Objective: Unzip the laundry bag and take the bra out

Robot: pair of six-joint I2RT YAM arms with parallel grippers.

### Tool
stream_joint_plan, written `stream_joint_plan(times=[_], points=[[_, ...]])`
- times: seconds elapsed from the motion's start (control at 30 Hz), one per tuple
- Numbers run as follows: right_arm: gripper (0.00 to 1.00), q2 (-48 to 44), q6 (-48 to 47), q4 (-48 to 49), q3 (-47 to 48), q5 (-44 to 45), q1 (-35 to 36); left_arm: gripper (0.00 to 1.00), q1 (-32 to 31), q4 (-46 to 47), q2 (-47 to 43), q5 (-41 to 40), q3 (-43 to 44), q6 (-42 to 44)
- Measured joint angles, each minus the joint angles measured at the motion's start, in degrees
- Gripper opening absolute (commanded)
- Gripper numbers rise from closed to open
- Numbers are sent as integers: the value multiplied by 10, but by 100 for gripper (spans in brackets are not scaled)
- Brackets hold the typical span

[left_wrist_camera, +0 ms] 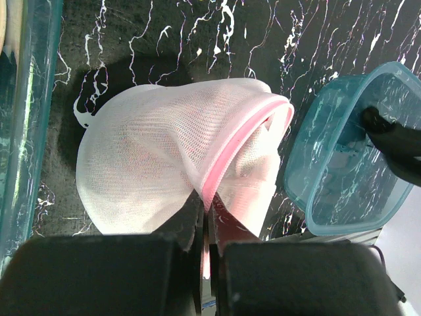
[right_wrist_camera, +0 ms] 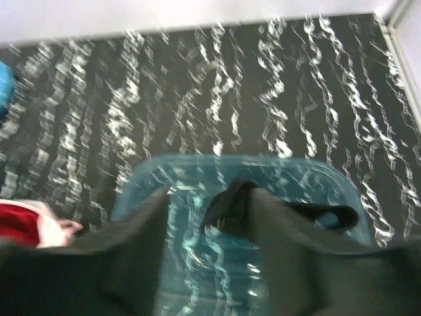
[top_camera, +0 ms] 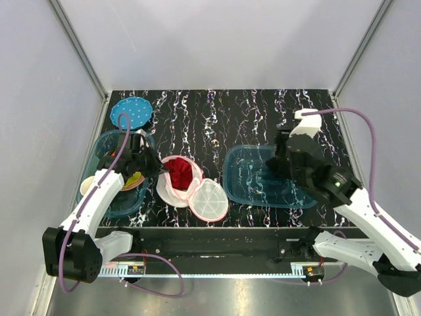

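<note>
At 6 o'clock in the left wrist view, the left jaws are seen pressed shut on the pink zipper trim point(left_wrist_camera: 245, 130) of the laundry bag point(left_wrist_camera: 138, 158). Its white mesh bulges away from them toward 12 o'clock. From above, the bag is found at about 8 o'clock from the middle of the tabletop point(top_camera: 217, 118), unzipped, with its two domed halves spread apart. The bra point(top_camera: 183, 172) is bunched inside the half nearer the left arm point(top_camera: 99, 197). The other half point(top_camera: 209, 199) is laid open at 4 o'clock from it.

Over a clear blue tub point(top_camera: 253, 181) at 4 o'clock on the tabletop, the right jaws are more than half open and still opening, and the tub's floor is seen through the gap. A dark strip point(right_wrist_camera: 316, 212) is visible by the right-hand finger. The blur there is heavy, so it cannot be told what the strip is or whether it is gripped.

A second clear tub point(top_camera: 105, 148) is placed at 9 o'clock, with orange and yellow items point(top_camera: 135, 179) in it. A blue dotted disc point(top_camera: 131, 112) is set at 10 o'clock, just beyond that tub.
</note>
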Motion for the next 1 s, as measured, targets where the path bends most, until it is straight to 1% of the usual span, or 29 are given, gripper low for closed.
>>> stream_joint_plan(times=[0.03, 0.07, 0.1, 0.13, 0.2, 0.27, 0.33, 0.4, 0.47, 0.6, 0.7, 0.9, 1.0], points=[[97, 7, 6, -18, -14, -2, -6, 0, 0, 0, 0, 0, 0, 0], [98, 20, 13, -33, -16, -4, -10, 0, 0, 0, 0, 0, 0, 0], [97, 34, 23, -41, -16, -10, -11, 0, 0, 0, 0, 0, 0, 0], [94, 52, 30, -49, -12, -21, -11, 0, 0, 0, 1, 0, 0, 0], [91, 93, 46, -53, -1, -59, -12, 0, 0, 0, 1, 1, 0, 0], [87, 125, 63, -37, 3, -105, -12, 0, 0, 0, 1, 1, 0, 0], [86, 157, 78, -13, 3, -151, -8, 0, 0, 0, 1, 1, 0, 0], [85, 205, 96, 16, 9, -188, 11, 0, 0, 1, 1, 1, 0, 0], [83, 266, 109, 44, 30, -215, 45, 0, 0, 1, 1, 1, 0, 0], [80, 410, 140, 111, 90, -288, 109, 0, 0, 1, 1, 6, 0, -1], [79, 486, 165, 148, 116, -334, 124, 0, 0, 1, 0, 12, -1, -1], [79, 594, 195, 178, 175, -376, 122, 0, 0, 0, -6, 12, -1, 1], [75, 629, 205, 187, 200, -376, 118, 0, 2, 0, -7, 13, -1, 0]])
